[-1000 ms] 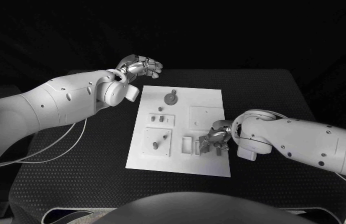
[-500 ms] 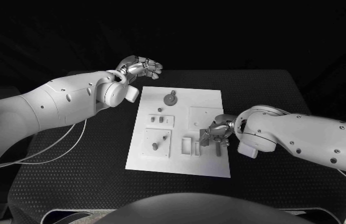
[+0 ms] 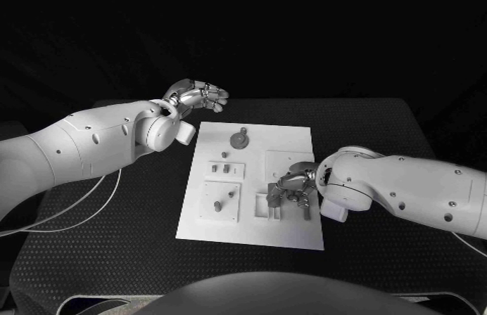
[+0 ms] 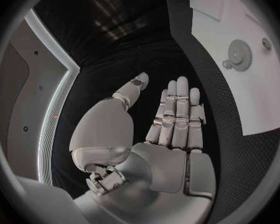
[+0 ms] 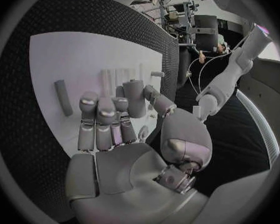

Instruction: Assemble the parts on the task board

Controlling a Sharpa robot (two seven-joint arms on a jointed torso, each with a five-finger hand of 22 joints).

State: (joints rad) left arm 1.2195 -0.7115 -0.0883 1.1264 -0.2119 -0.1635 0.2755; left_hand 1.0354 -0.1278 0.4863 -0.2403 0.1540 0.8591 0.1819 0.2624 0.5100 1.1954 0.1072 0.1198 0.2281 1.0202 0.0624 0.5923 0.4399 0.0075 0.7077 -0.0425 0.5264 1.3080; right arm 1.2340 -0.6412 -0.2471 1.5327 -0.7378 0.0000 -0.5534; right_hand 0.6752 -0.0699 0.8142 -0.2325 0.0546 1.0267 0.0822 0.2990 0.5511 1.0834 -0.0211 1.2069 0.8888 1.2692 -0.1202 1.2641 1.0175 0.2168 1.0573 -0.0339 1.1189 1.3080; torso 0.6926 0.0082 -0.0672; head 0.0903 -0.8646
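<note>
The white task board lies in the middle of the table. My right hand hovers low over its near right part, beside the upright slots. In the right wrist view this hand appears to pinch a short grey peg between thumb and a finger, over the board. Another grey peg lies loose on the board. My left hand is held off the board's far left corner, fingers apart, holding nothing.
A grey gear sits at the board's far end. Small grey parts stand in the left blocks. Black mat surrounds the board on every side.
My right hand has moved a little left over the board's near right part, staying close to the slots. The left arm has not moved.
</note>
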